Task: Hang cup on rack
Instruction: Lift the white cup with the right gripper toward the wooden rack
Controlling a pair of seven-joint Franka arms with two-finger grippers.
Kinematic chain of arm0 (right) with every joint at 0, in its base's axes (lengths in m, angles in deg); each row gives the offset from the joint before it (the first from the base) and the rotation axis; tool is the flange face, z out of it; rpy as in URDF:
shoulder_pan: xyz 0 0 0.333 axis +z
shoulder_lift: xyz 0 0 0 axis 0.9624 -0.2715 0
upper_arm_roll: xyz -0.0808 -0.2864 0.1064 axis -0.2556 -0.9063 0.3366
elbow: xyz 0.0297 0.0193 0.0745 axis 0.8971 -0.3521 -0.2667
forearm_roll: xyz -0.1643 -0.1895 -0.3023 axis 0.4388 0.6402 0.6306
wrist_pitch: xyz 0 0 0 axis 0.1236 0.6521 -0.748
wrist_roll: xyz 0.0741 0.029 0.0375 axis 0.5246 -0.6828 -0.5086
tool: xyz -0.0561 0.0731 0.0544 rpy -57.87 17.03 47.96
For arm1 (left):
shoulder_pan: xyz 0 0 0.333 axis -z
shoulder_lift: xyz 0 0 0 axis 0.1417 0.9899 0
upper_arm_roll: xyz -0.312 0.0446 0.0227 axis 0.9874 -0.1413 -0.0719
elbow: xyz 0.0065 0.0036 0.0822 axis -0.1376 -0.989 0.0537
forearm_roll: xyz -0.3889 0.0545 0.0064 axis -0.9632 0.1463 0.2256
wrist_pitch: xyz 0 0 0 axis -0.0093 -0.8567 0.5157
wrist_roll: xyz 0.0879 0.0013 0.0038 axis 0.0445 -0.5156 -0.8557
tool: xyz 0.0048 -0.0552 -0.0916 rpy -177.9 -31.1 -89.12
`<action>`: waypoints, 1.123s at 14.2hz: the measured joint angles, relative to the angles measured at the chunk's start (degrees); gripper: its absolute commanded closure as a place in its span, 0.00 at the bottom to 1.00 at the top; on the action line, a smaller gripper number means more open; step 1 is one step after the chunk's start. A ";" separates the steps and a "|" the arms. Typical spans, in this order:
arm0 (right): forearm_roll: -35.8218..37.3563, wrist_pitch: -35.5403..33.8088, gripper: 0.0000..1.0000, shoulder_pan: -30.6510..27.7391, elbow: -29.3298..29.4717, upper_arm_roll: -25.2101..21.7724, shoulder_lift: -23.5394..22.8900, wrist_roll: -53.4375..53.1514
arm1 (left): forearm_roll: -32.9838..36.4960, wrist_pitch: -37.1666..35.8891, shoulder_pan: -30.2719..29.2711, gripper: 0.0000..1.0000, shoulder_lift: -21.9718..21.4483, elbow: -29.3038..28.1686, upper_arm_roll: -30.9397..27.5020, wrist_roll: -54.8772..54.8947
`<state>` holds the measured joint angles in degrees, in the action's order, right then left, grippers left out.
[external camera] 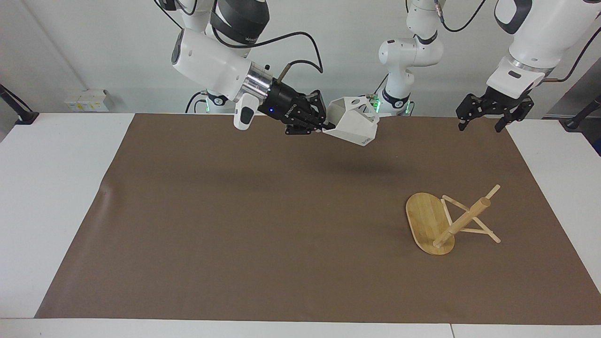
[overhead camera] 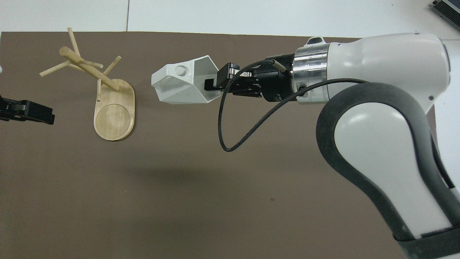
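The white faceted cup [external camera: 353, 124] hangs in the air, tipped on its side, over the part of the brown mat away from the robots' bases. My right gripper [external camera: 324, 126] is shut on its rim wall. In the overhead view the cup [overhead camera: 181, 85] points its pierced tab handle toward the rack, with the right gripper [overhead camera: 211, 85] at its open end. The bamboo rack [external camera: 428, 221] stands on its oval base toward the left arm's end of the table, several thin pegs sticking out of its post [overhead camera: 90, 70]. My left gripper [external camera: 481, 123] waits open in the air over the mat's corner, apart from the rack.
A brown mat [external camera: 235, 234] covers most of the white table [external camera: 51, 197]. The right arm's thick forearm and its looping black cable [overhead camera: 230, 144] stretch over the mat's middle. The rack's base [overhead camera: 114, 117] is bare.
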<state>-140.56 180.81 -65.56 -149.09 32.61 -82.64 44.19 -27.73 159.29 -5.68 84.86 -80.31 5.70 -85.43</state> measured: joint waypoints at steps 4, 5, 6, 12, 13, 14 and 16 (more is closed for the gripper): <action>-0.08 3.66 1.00 2.84 -0.64 0.00 -2.59 -1.21 | -0.03 -2.97 1.01 0.00 -0.44 -0.04 0.64 0.00; -0.08 3.67 1.00 3.45 -0.87 -0.01 -2.81 -1.21 | -0.19 -3.01 1.18 0.00 -0.68 -0.04 0.83 0.15; -0.07 3.68 1.00 4.21 -1.14 -0.01 -2.86 -1.21 | -0.54 -2.87 1.40 0.00 -0.88 -0.08 1.01 0.63; -0.07 3.71 1.00 5.29 -2.10 -0.17 -2.84 -1.21 | -3.43 2.51 2.23 0.00 -2.37 -4.61 1.15 10.29; -0.07 3.71 1.00 5.25 -2.12 -0.18 -2.84 -1.21 | -4.42 3.59 2.20 0.00 -2.68 -5.54 0.81 13.92; -0.07 3.71 1.00 5.19 -2.14 -0.21 -2.84 -1.21 | -5.72 4.49 2.13 0.00 -3.01 -6.47 0.46 17.89; -0.07 3.71 1.00 5.09 -2.14 -0.31 -2.83 -1.21 | -8.99 6.09 1.59 0.00 -3.79 -8.31 0.21 24.77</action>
<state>-140.63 184.51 -60.47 -151.22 32.30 -85.47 42.97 -36.71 165.38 -4.09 81.08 -88.62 5.91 -60.66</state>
